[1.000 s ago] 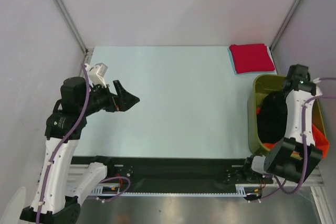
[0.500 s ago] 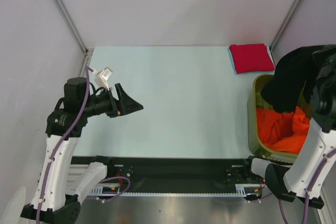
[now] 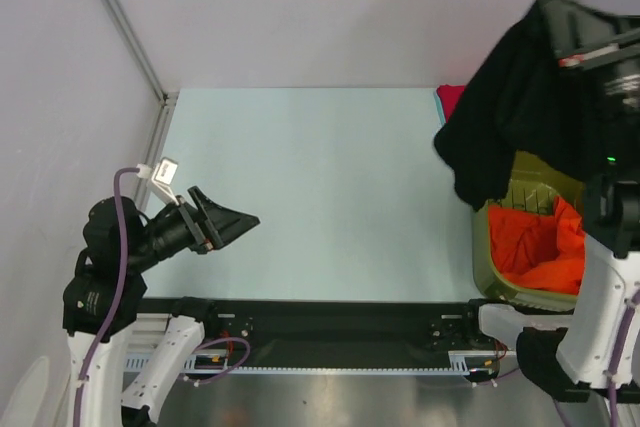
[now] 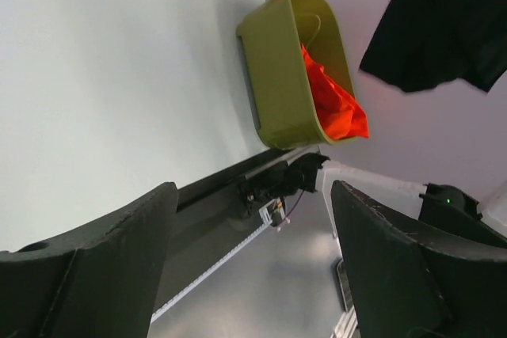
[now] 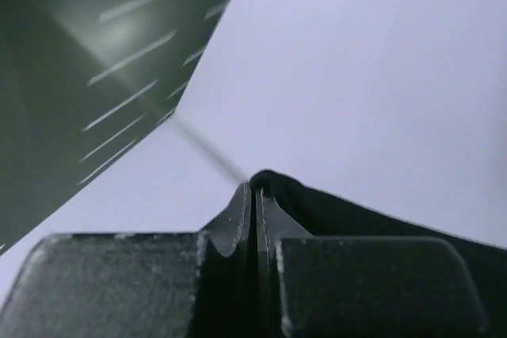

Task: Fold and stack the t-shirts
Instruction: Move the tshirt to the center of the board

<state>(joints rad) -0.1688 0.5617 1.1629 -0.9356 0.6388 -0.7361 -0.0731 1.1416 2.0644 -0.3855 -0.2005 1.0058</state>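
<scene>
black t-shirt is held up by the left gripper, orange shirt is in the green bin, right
No: the right gripper is shut on the black t-shirt, as the top external view shows. The orange shirt does lie in the green bin.

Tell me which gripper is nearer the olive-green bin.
Right. The right gripper, shut on the black t-shirt, is high above the bin at the table's right edge. The left gripper hangs open over the table's left side, far from the bin.
</scene>
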